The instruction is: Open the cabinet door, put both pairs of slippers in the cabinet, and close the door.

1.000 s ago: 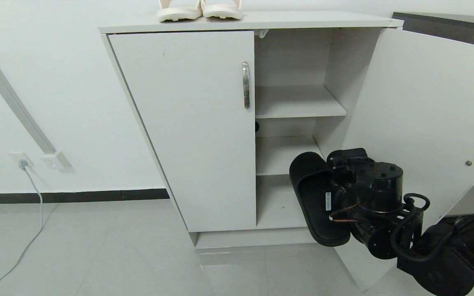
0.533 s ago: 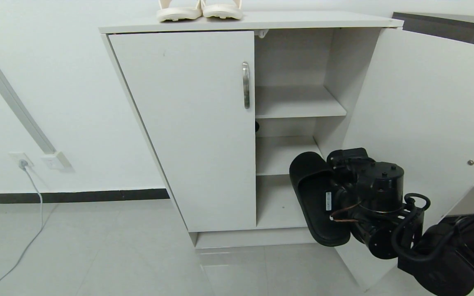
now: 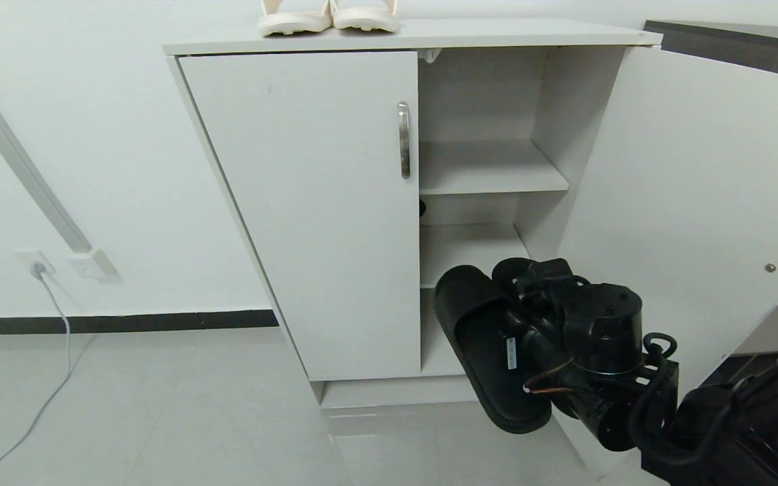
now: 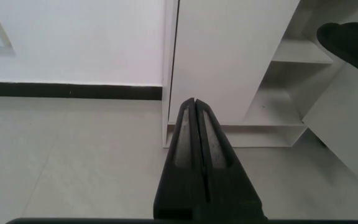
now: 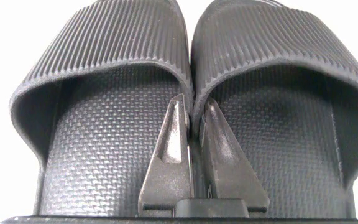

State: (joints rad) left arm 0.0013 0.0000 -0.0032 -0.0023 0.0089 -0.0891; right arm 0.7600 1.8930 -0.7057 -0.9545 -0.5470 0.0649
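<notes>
A white cabinet [image 3: 294, 202] stands against the wall with its left door shut and its right door [image 3: 693, 189] swung wide. A pair of black slippers [image 3: 480, 341] hangs in front of the lower shelves, held side by side. My right gripper [image 5: 192, 127] is shut on the slippers' two inner edges [image 5: 190, 93], pinching them together. A pair of cream slippers [image 3: 328, 17] rests on the cabinet top. My left gripper [image 4: 194, 112] is shut with nothing in it, low over the floor and facing the cabinet [image 4: 229, 62]. The black slippers [image 4: 353, 40] show beside the shelves there.
Three shelves [image 3: 483, 169] show inside the cabinet's right half. The shut left door carries a metal handle [image 3: 403, 139]. A wall socket with a grey cable [image 3: 38, 270] is at the far left. Bare tiled floor [image 3: 159, 418] lies before the cabinet.
My right gripper has carried the black slippers to the left and slightly down, closer to the cabinet's lower opening. The cabinet and the cream slippers have stayed put.
</notes>
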